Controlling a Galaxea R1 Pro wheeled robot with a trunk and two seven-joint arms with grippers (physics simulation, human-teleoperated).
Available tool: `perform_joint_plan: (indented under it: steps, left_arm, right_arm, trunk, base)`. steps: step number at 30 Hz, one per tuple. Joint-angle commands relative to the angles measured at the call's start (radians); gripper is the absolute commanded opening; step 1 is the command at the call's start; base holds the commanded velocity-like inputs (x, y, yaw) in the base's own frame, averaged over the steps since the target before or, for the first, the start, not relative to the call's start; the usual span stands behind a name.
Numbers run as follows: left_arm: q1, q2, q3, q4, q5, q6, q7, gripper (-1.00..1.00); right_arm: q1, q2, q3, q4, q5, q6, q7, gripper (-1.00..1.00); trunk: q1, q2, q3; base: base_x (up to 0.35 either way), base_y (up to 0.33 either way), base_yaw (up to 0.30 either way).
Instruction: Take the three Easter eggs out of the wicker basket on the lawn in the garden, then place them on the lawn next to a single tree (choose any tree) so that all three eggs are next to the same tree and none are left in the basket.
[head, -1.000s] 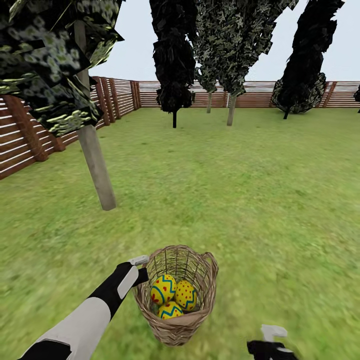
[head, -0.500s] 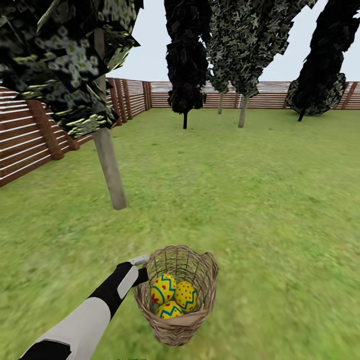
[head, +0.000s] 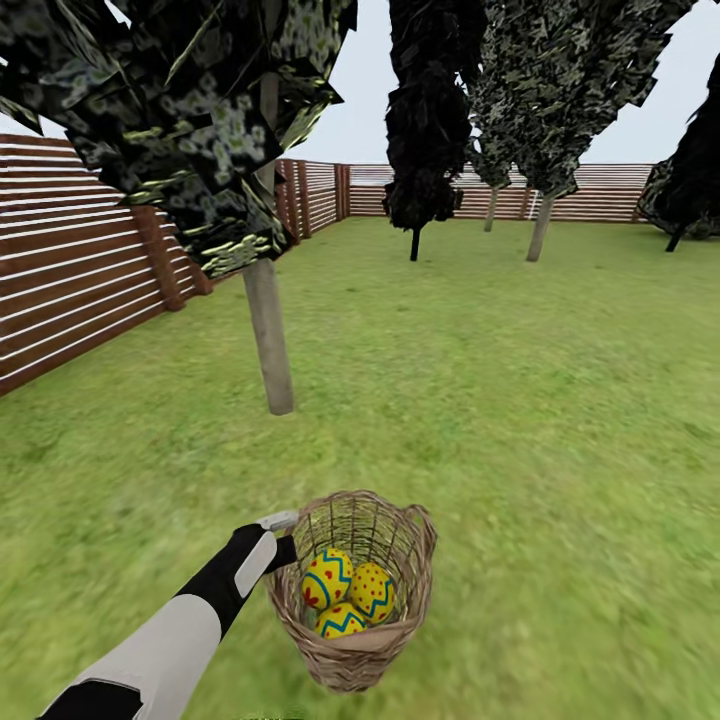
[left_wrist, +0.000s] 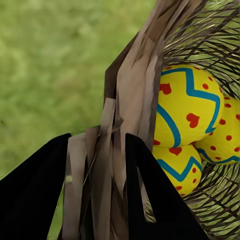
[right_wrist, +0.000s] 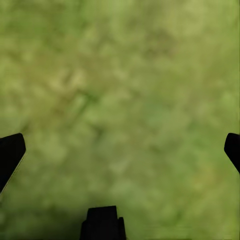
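The wide green lawn (head: 520, 400), mottled and blurry, runs back to a brown horizontal-slat wooden fence (head: 80, 290) that lines the left side and the far end of the garden. On the left of the head view stands the nearest tree (head: 268, 340), a straight pale grey-beige trunk under a blocky dark green canopy flecked with pale leaves; a second tree of the same kind (head: 540, 228) stands well back near the fence, just beside a slim all-black cypress-shaped tree (head: 425, 150). Close in front of the robot, well short of the near trunk, is the small round tan-brown wicker basket (head: 405, 560) with its open weave and thick braided rim. All three yellow Easter eggs (head: 347, 592), banded with blue zigzags and dotted red, lie packed together inside it, touching each other. The left gripper (left_wrist: 97, 190) has its two black fingers (left_wrist: 150, 200) clamped narrowly on the basket's rim, woven strands pressed between them, with the eggs just past the fingertips. The right gripper (right_wrist: 120, 150) hangs over bare grass with its dark fingers spread wide, holding nothing.
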Motion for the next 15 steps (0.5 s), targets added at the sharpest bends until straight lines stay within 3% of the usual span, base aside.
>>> perform_joint_plan:
  steps: [1,15]
  left_arm:
    - [-0.001,0.001,-0.006,-0.001,0.014,0.001,0.01,-1.0]
    - [-0.001,0.001,-0.006,-0.002,0.014,0.001,0.01,-1.0]
  right_arm:
    - [0.0,0.0,-0.006,0.001,0.001,-0.004,0.0,1.0]
    - [0.0,0.0,-0.007,0.001,0.001,-0.004,0.0,1.0]
  trunk:
    - [-0.004,0.007,0.002]
    - [-0.058,0.105,0.046]
  base:
    - [0.0,0.0,0.287]
    - [0.0,0.0,0.282]
